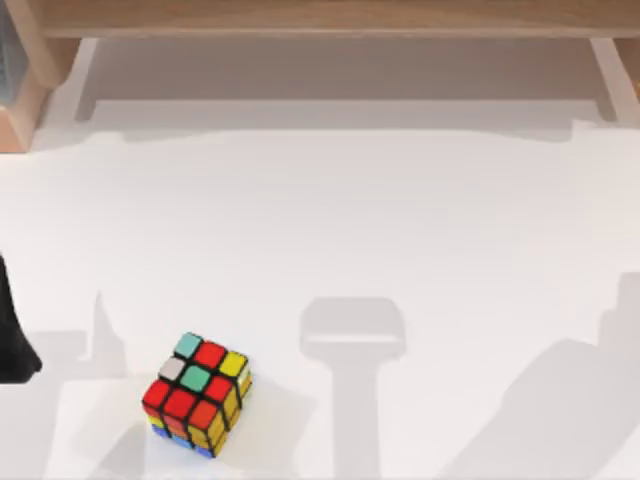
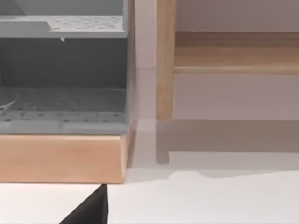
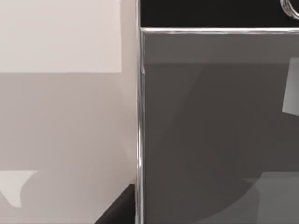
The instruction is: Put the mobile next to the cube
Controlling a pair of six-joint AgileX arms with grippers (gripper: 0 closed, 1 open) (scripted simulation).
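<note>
While the cube (image 1: 197, 394) sits alone on the table (image 1: 400, 220), the mobile (image 3: 215, 130) is seen close under the right wrist; its placement remains outstanding, grip state undeterminable.

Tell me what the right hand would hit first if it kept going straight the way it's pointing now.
Most likely the mobile: in the right wrist view its dark screen and silvery edge lie directly ahead, very close, on the white table. How much gap remains is unclear.
</note>
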